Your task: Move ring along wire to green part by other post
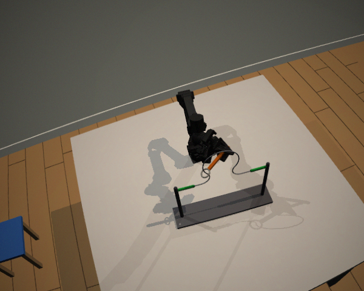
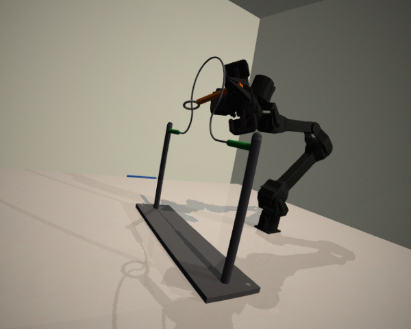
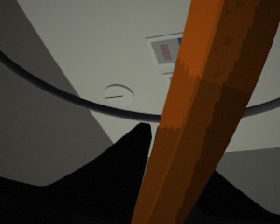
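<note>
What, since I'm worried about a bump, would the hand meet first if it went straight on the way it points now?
Probably the thin grey wire: its curve crosses just beyond the fingertips of the hand, behind the orange handle in the wrist view. The gap's depth is unclear.
</note>
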You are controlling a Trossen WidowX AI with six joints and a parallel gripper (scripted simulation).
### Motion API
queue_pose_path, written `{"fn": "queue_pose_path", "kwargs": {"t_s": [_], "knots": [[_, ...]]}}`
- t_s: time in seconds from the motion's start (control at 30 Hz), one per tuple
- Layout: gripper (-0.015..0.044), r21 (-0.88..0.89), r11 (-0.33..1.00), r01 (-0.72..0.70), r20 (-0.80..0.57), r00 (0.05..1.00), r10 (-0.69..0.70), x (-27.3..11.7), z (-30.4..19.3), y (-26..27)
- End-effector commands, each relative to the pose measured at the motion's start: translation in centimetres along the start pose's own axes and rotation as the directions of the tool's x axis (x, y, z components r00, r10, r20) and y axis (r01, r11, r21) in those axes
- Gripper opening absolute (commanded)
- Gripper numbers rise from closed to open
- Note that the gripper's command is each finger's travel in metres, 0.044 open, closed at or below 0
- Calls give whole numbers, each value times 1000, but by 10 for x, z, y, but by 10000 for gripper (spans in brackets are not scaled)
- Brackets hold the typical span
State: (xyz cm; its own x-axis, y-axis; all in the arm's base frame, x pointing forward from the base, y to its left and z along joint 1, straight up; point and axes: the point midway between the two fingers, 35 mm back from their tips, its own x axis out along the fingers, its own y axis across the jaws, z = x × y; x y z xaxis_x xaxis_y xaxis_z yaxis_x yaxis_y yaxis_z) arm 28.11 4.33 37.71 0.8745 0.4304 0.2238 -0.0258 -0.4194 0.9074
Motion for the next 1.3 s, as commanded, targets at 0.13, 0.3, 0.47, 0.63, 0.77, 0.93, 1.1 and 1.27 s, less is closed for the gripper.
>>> {"fn": "queue_pose_path", "kwargs": {"t_s": [0.13,0.3,0.47,0.63,0.77,0.93,1.1,1.27], "knots": [[-150,-66,997,50,1,999,-50,0,-1,1],[-150,-116,989,91,7,996,-91,0,-1,-1],[-150,-168,977,134,16,991,-134,0,0,-4],[-150,-220,959,179,28,984,-177,0,0,-6],[-150,-261,941,215,40,976,-212,0,1,-8],[-150,-312,914,259,57,965,-254,-1,1,-11],[-150,-360,883,301,76,953,-294,-1,2,-14],[-150,-407,848,341,98,939,-330,-2,3,-16]]}}
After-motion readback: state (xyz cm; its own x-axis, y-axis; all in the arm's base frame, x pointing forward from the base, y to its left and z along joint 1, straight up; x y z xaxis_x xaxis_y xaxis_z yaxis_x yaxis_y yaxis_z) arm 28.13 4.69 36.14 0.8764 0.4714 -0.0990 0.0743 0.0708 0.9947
